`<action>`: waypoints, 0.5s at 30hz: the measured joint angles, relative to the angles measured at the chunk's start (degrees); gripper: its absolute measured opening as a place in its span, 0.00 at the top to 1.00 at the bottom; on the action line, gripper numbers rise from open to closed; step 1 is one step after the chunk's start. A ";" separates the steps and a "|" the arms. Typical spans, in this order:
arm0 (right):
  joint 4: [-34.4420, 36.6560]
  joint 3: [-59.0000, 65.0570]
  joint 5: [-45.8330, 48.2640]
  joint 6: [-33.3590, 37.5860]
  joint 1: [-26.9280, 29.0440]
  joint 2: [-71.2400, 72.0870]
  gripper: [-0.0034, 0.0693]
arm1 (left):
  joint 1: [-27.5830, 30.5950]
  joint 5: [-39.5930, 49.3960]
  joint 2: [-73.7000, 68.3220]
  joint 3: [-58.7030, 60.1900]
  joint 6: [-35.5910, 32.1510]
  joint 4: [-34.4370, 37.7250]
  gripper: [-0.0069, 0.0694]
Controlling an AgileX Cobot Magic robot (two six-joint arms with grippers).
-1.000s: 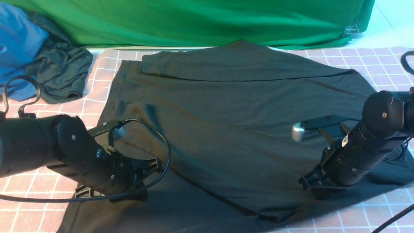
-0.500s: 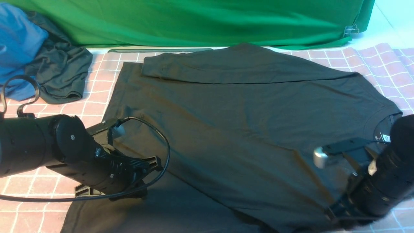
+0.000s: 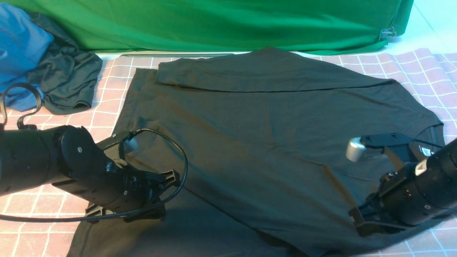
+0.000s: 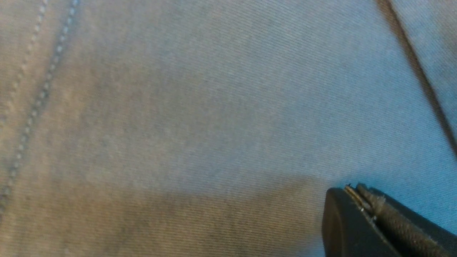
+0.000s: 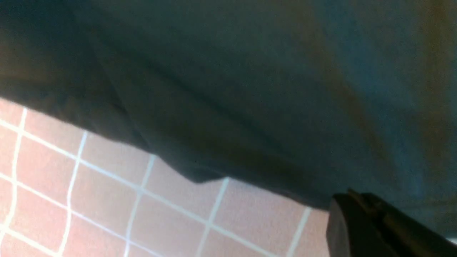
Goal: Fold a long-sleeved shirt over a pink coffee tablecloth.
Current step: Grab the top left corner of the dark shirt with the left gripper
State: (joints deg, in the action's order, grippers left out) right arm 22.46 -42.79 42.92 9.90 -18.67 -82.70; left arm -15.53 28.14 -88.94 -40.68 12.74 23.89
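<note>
So the right gripper (image 5: 351, 200), jaws clamped narrow and apparently pinching the near right edge of the long-sleeved shirt (image 3: 257, 135), just swung out to the right and the fabric went with it. The body lies flatter now, and the collar with its white neck label (image 3: 426, 151) is uncovered. The left gripper (image 4: 358, 194) hasn't budged: closed tight well inside the near left hem, can't tell if it's pinching cloth. The shirt is spread on the pink coffee tablecloth (image 3: 410, 67). Looks like smoothing before the next fold.
</note>
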 joint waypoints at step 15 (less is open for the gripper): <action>-1.55 -0.12 1.20 3.35 -3.67 -9.62 0.90 | 0.00 5.38 0.11 -2.42 0.00 1.11 0.89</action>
State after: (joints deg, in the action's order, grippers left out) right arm 20.90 -42.92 44.13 13.25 -22.34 -92.32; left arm -15.53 33.53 -88.82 -43.10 12.74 25.00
